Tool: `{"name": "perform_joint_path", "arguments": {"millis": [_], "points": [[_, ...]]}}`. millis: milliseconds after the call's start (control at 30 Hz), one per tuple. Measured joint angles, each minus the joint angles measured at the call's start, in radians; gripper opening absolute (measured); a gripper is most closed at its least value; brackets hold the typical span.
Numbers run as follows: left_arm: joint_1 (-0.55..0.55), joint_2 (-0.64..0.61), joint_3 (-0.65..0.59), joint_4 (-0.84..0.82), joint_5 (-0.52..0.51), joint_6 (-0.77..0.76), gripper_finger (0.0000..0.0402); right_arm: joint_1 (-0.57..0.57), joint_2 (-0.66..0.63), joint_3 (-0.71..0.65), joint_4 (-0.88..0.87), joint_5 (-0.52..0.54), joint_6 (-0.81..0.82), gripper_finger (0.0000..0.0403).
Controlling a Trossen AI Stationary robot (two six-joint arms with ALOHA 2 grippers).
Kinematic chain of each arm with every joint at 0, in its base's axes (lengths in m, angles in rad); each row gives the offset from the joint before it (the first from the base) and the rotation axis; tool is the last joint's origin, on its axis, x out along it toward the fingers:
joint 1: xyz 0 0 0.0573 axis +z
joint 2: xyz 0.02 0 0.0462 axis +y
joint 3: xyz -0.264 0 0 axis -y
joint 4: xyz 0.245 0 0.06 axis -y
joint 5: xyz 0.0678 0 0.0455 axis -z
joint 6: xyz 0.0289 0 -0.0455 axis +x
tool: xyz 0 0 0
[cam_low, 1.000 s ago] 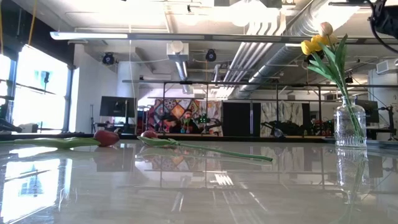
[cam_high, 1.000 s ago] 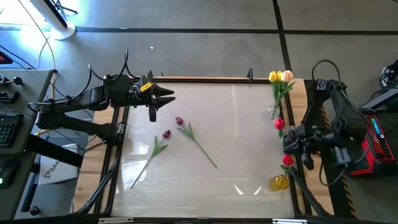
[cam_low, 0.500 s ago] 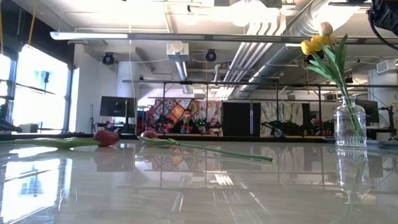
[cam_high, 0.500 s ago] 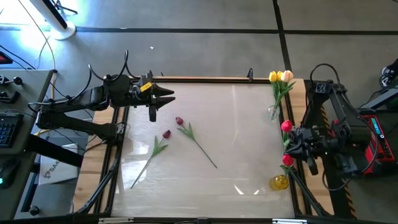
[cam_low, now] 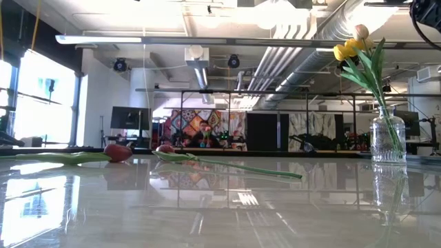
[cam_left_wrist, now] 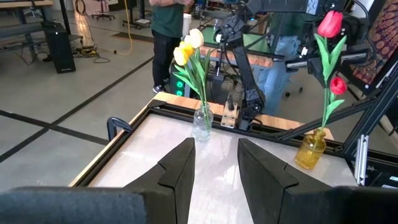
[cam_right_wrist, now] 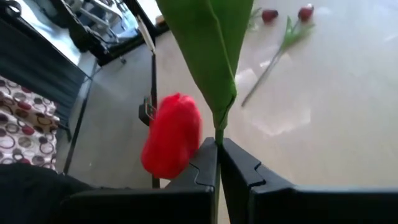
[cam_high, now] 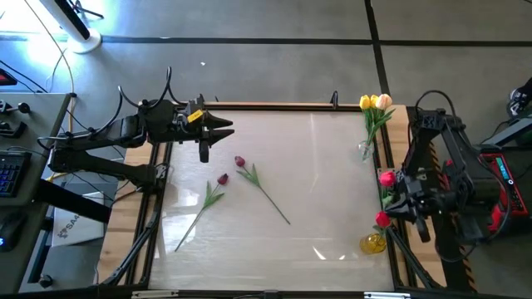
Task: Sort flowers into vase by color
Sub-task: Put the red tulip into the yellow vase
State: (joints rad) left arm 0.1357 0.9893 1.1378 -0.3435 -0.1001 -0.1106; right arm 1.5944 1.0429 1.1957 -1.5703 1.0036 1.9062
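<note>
A red-pink tulip (cam_high: 386,177) stands upright at the table's right edge with my right gripper (cam_high: 397,199) shut on its stem; its lower end reaches down toward a yellow vase (cam_high: 371,242) that holds another red tulip (cam_high: 381,219). Whether that end is inside the vase, I cannot tell. A clear vase (cam_high: 366,151) farther back holds two yellow tulips (cam_high: 364,102) and a peach tulip (cam_high: 384,101). Two maroon tulips (cam_high: 239,161) (cam_high: 223,178) lie flat on the table left of centre. My left gripper (cam_high: 223,129) hovers open over the far left. My right gripper pinches the tulip's thin stem (cam_right_wrist: 217,135) between its two shut fingers, just below a broad green leaf (cam_right_wrist: 211,56). The fingers come from the table's right side, slanting downward, across the stem. The flower stands upright, its head (cam_left_wrist: 329,23) above the fingers.
A wooden frame (cam_high: 274,105) borders the glossy tabletop. The right arm's base and a red box (cam_high: 507,187) stand off the right edge. People and equipment show in the room beyond the table (cam_left_wrist: 168,25). Open tabletop lies between the lying tulips and the vases.
My right gripper has gone toward the table's near edge, closer to the yellow vase, turning its wrist as it went. The red-pink tulip has gone with it, still upright, its head now nearer the other red tulip.
</note>
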Motion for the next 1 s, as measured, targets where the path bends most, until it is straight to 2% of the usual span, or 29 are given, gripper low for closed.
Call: {"name": "perform_joint_path", "arguments": {"millis": [133,367,733,833,1000], "points": [[0.0,0.0,0.0,0.0,0.0,0.0,0.0111,0.012,0.005,0.0,0.0,0.016,-0.004,0.0],[0.0,0.0,0.0,0.0,0.0,0.0,0.0111,0.035,0.021,0.0,-0.001,-0.013,-0.062,0.0],[0.0,0.0,0.0,0.0,0.0,0.0,0.0111,0.045,0.088,0.0,0.012,-0.042,-0.055,0.0002],[0.0,0.0,0.0,0.0,0.0,0.0,0.0111,0.045,0.121,0.0,0.012,-0.072,-0.04,0.0017],[0.0,0.0,0.0,0.0,0.0,0.0,0.0111,0.045,0.17,0.0,0.02,-0.081,0.067,0.0067]]}}
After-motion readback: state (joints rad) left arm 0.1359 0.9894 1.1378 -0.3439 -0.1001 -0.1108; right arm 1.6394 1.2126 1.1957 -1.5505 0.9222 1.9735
